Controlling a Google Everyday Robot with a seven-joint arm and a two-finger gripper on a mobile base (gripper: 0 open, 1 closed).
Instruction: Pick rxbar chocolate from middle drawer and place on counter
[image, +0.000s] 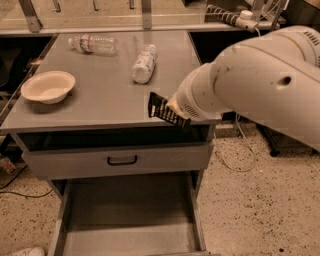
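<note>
**Chocolate bar held at the counter's front edge, drawer open below**

Camera view: the robot's thick white arm reaches in from the right and ends over the front right part of the counter. The gripper sits at that end, mostly hidden behind the rounded wrist, and is closed on the rxbar chocolate. The black wrapper juts out to the left of the wrist, tilted with its far end higher. It hangs in the air over the counter's front edge, and whether its lower end touches the surface cannot be told.

On the counter a cream bowl stands near the left edge. A clear plastic bottle lies on its side towards the back, and a white-labelled bottle lies on its side near the middle, well apart from the bar.

Under the counter, the top drawer front with its black handle stands slightly out. Below it the middle drawer is pulled far out, its flat grey floor bare. Speckled flooring lies to the right of the cabinet.
</note>
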